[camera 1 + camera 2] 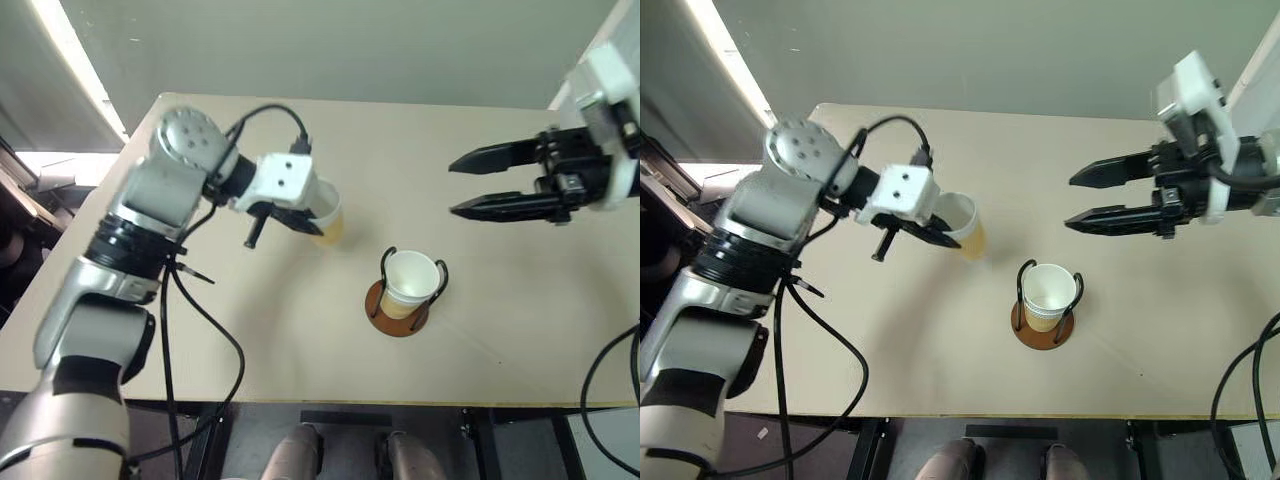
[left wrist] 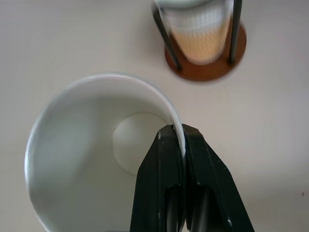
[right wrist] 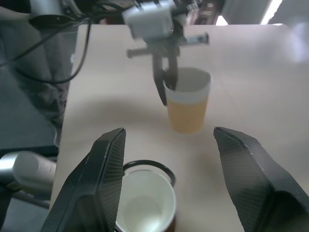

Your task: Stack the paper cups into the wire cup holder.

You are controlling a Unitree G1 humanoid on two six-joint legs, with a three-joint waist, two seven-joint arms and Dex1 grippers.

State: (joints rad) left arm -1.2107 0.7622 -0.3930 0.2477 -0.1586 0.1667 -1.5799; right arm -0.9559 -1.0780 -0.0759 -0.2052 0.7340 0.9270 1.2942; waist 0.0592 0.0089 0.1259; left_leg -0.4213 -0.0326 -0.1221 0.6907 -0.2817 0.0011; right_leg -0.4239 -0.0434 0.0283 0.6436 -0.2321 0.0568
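On the beige table (image 1: 300, 360), the wire cup holder (image 1: 398, 312) is already loaded with a paper cup (image 1: 411, 280). Beside it, another cup (image 1: 328, 212) is pinched at its rim by the left gripper (image 2: 182, 145); the right gripper (image 1: 480, 185) is held apart, empty.

cups (image 1: 962, 226): tan-yellow, white inside | holder base (image 1: 398, 312): seemingly rust-brown | fingers (image 2: 181, 188): black

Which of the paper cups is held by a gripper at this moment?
The free paper cup beside the wire cup holder: the left gripper pinches its rim. The other cup sits inside the holder, ungripped.
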